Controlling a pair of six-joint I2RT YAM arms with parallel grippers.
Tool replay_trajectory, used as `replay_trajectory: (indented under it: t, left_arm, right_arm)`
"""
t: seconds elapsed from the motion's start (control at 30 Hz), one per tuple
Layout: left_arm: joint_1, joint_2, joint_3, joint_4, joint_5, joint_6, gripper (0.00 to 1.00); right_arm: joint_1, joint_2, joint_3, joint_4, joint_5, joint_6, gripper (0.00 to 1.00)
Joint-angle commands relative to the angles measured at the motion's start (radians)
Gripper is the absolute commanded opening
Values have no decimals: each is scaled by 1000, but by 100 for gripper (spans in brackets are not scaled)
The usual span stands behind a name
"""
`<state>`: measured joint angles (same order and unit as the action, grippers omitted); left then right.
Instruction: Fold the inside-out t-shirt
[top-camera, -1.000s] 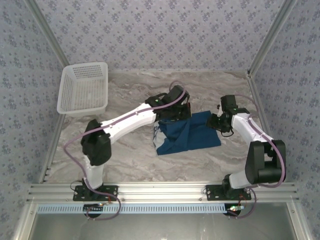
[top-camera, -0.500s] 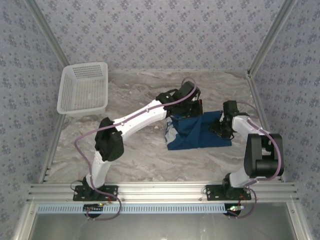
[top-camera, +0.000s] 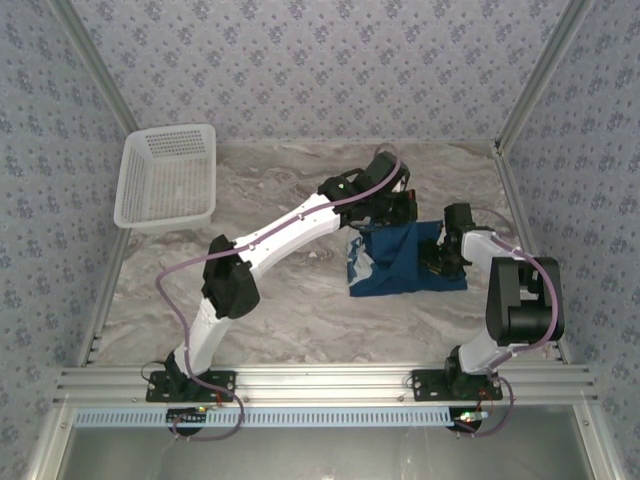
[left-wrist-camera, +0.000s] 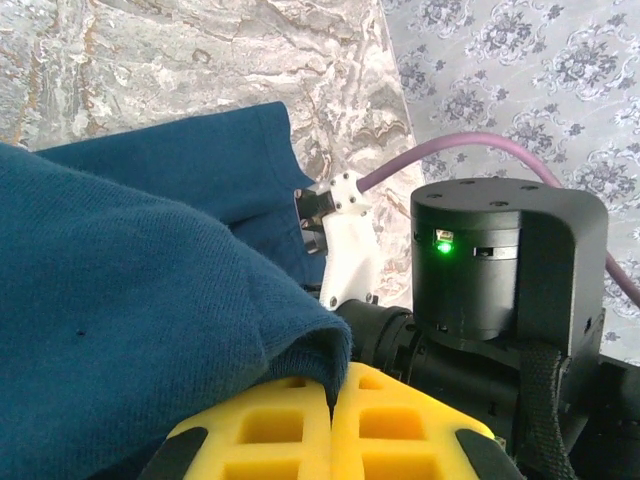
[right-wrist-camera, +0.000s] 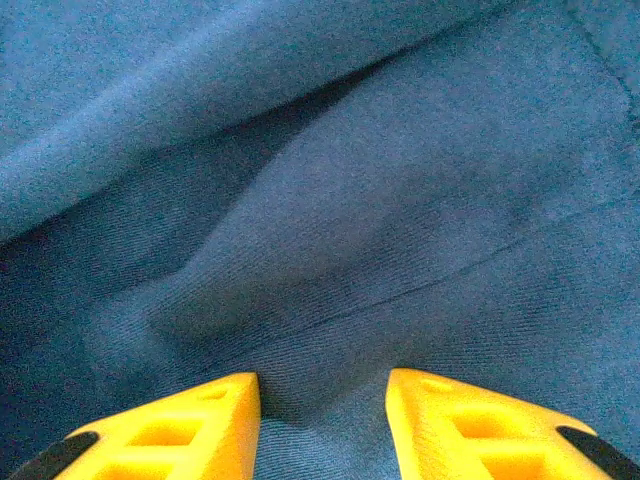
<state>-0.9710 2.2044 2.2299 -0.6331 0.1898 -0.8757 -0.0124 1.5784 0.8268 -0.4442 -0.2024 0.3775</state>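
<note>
A marble-patterned desk (top-camera: 290, 300) stands inside walls papered with a small floral print, with an aluminium rail along its near edge.

The inside-out t-shirt (top-camera: 405, 268) lies partly folded in a rough blue rectangle on the right half of the desk. It is close to the right edge and about midway between near and far. A small whitish patch (top-camera: 353, 262) shows at its left end. Seen from above, the far part of the cloth is raised into a peak, while the near part lies flat on the marble.

The left gripper (top-camera: 378, 228) reaches across from the near-left corner to the shirt's far-left part. In the left wrist view its yellow fingers (left-wrist-camera: 270, 425) are pressed together, clenched on a rolled fold of the shirt (left-wrist-camera: 130, 320).

The right gripper (top-camera: 433, 258) sits against the shirt's right end. In the right wrist view its two yellow fingers (right-wrist-camera: 190, 415) stand apart over the blue cloth (right-wrist-camera: 350, 200), which creases up between them. Whether they nip it I cannot tell.

The right arm's black wrist housing (left-wrist-camera: 505, 260), with a green light on it, sits just beside the lifted fold.

A white lattice basket (top-camera: 170, 131) rests in the far-left corner, well apart from the shirt.
</note>
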Motion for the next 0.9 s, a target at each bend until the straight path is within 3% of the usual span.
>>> replay_trajectory:
  t: [0.0,0.37,0.77,0.8,0.87]
  left_arm:
    - [-10,33,78,-12,46,23,0]
    - [-14,169,244,-89,62,38,0]
    - [-35,360,368,5,115,-11,0]
    - [-41,391,401,15,120,-15,1]
    - [-50,464,473,35,156,-18,14]
  right_arm:
    - [6,44,-6,2,-29,16,42]
    - [-42,-23,22,-54,-17,11,43]
    - [-174,-233,34,-85,57,68,45]
    - [-181,-256,33,-89,68,71,45]
    - [-196,-300,30,-104,101,74,45]
